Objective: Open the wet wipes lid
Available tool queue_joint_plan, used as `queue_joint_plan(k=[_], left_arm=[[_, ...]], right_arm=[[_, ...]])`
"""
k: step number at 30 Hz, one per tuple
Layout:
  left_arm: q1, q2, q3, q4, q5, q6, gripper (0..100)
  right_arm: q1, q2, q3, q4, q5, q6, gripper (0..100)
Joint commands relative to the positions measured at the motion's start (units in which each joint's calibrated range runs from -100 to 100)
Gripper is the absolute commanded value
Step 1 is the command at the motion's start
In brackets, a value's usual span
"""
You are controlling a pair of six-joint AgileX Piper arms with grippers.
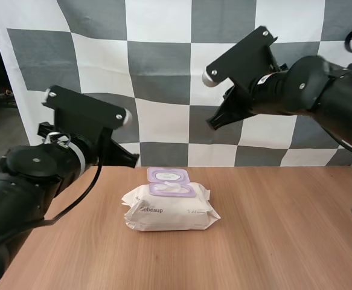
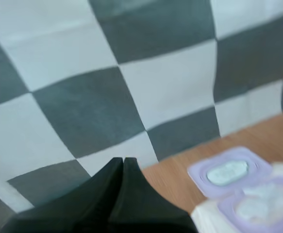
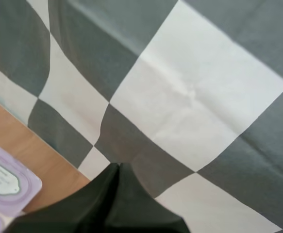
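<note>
The pack of wet wipes (image 1: 169, 210) lies near the middle of the wooden table (image 1: 284, 229), label side toward the arms. Its lilac lid (image 1: 168, 175) is already folded back flat toward the far edge, leaving the dispensing opening (image 1: 171, 189) bare. The pouch looks soft and pillowy, probably light enough to slide on the smooth wood if it is nudged. The lid is a stiff hinged plastic flap, best taken by its free lip, with the pouch steadied from above. Both arms hang raised and well apart from the pack. The left gripper (image 2: 123, 159) has its fingers pressed together into one dark wedge, holding nothing, and the right gripper (image 3: 118, 165) looks the same. The left wrist view cuts off the nearer part of the pack. The hinge is too small to make out, and the white in the opening may be a wipe poking up, though I cannot be sure.
</note>
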Motion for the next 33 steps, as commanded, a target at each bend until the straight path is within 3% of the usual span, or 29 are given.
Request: queue_joint_plan(k=[1, 5, 10, 13, 17, 24, 33], left_arm=[[-0.53, -2.96, -0.09, -5.26, -18.68, -2.84, 0], [-1.96, -6.57, 1.28, -12.89, -44.57, -3.03, 0], [-2.69, -11.39, 6.71, -15.51, -61.1, -1.05, 0], [-2.69, -15.39, 10.58, -15.51, -60.4, 3.61, 0], [-2.69, -19.82, 15.5, -15.51, -57.92, 4.13, 0], [-2.69, -26.35, 24.74, -15.51, -50.07, 4.26, 0], [-2.69, -33.74, 29.34, -15.28, -38.05, 4.35, 0]], right_arm=[[-0.16, -15.52, -0.02, 3.34, 0.56, 0.07, 0], [-2.92, -23.5, 1.99, 3.24, 8.39, 1.73, 0], [-3.6, -36.03, 11.17, 3.62, 1.06, -1.23, 0], [-3.6, -44.91, 17.78, 5.94, -5.04, -1.23, 0], [-3.6, -51.03, 26.36, 8.25, -7.93, -1.23, 0], [-3.68, -51.93, 39.26, 3.76, -8.47, -2.37, 0], [-6.01, -51.93, 46.9, 3.76, -8.32, -2.1, 0]])
